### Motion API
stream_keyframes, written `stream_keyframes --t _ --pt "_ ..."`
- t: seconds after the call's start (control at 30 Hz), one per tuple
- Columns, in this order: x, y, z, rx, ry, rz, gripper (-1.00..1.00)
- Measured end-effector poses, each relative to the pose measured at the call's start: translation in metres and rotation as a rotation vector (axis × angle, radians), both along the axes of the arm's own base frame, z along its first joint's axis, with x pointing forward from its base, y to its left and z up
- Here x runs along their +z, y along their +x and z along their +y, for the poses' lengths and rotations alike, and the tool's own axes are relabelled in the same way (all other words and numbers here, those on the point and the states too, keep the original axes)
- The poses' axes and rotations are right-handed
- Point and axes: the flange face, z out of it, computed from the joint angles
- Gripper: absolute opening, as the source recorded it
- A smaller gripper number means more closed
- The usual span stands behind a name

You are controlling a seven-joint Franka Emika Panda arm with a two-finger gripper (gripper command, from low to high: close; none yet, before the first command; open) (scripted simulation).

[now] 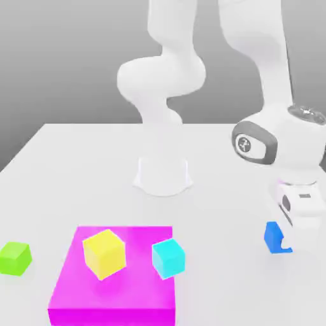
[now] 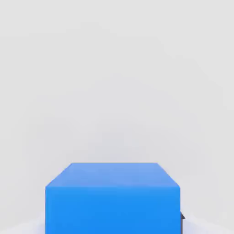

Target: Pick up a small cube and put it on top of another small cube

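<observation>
A small blue cube (image 1: 274, 236) rests on the white table at the exterior view's right. My gripper (image 1: 284, 243) is down over it and shut on its sides. The hand view has the blue cube (image 2: 112, 196) close up, with a dark fingertip (image 2: 182, 218) pressed to one side. A yellow cube (image 1: 104, 253) and a cyan cube (image 1: 169, 258) sit on top of a large magenta block (image 1: 114, 290). A green cube (image 1: 15, 258) lies on the table at the exterior view's far left.
The arm's white base (image 1: 163, 175) stands mid-table behind the magenta block. The table (image 1: 223, 280) stretches bare between the magenta block and the blue cube.
</observation>
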Motion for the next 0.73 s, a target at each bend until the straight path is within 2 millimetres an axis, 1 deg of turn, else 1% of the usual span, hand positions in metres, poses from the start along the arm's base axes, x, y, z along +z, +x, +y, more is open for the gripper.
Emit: stream_keyframes --t 0.03,0.07,0.1,0.13,0.2,0.23,0.27,0.33,0.43,0.47,0.5,0.6,0.63,0.73 --pt "0.010 0.013 -0.013 -0.062 -0.004 -0.004 -1.00" --pt "0.019 0.031 -0.033 -0.152 -0.008 -0.008 -1.00" --pt "0.029 0.053 -0.064 -0.270 -0.012 -0.011 -1.00" --pt "0.039 0.069 -0.089 -0.371 -0.015 -0.014 -1.00" --pt "0.060 0.096 -0.146 -0.580 -0.019 -0.019 -1.00" --pt "0.071 0.105 -0.174 -0.682 -0.020 -0.020 -1.00" --pt "0.081 0.112 -0.200 -0.778 -0.019 -0.020 -1.00" --pt "0.102 0.119 -0.251 -0.961 -0.016 -0.017 -1.00" --pt "0.128 0.116 -0.325 -1.218 -0.005 -0.007 -1.00" --pt "0.130 0.113 -0.346 -1.291 0.000 -0.002 -1.00" --pt "0.123 0.112 -0.357 -1.328 0.004 0.001 -1.00" --pt "0.087 0.110 -0.368 -1.363 0.004 0.002 -1.00" --pt "0.080 0.109 -0.368 -1.365 0.003 0.001 1.00" --pt "0.080 0.109 -0.368 -1.365 0.003 0.001 1.00"
